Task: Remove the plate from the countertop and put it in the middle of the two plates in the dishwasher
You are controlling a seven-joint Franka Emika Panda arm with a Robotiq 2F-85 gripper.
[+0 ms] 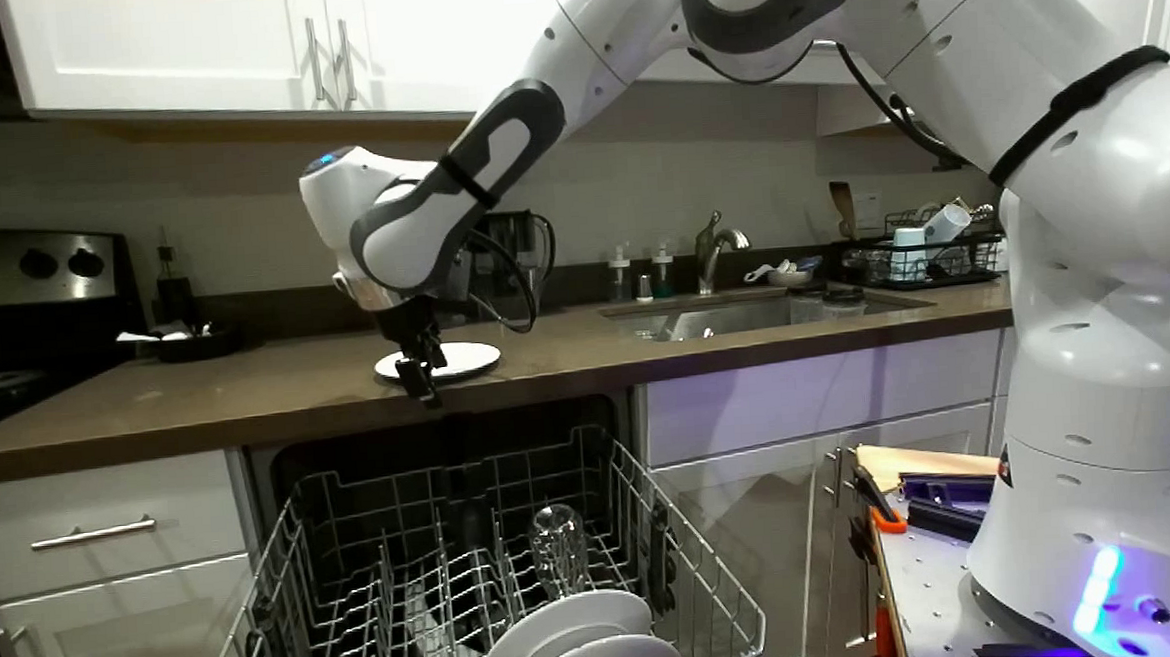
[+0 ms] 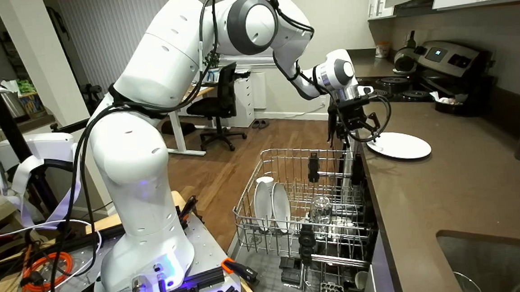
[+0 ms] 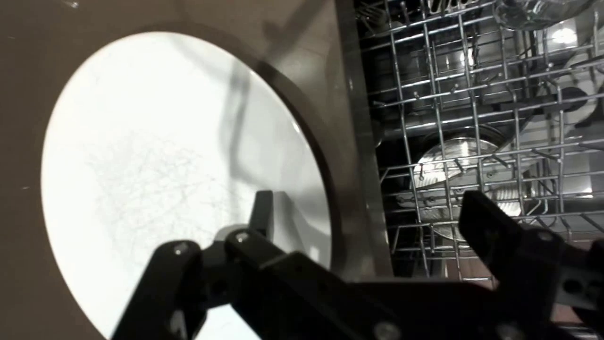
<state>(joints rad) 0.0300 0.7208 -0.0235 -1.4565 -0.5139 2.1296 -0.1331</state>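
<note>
plate [image 1: 466,359] located flat on the countertop [image 1: 561,350], above the opening of the dishwasher [image 1: 351,441], in an exterior view. lift not yet made. the two plates [image 1: 571,625] stand inside the dishwasher, at its end well away from the countertop; a clear glass [image 1: 558,548] stands behind them, nearer the dishwasher's back wall.

in an exterior view, the two plates are upright, side by side, with a narrow gap between them and no third plate in it. a white cup [image 2: 265,180] shows just beyond the pair. finding: placement wholly outstanding. judged left to do: grip the rim, lift the plate off the countertop, carry it over the dishwasher, turn it on edge and lower it into that gap. the tight gap is noted as the likeliest place for a knock.

in the wrist view, the pincer [image 3: 367,208] is empty, its jaws spread wide. one jaw is over the plate, the other past the countertop's edge and over the dishwasher's wires, so the rim facing the dishwasher falls between them. whether the first jaw touches the plate cannot be determined. stance judged suitable for a grip on that rim.
</note>
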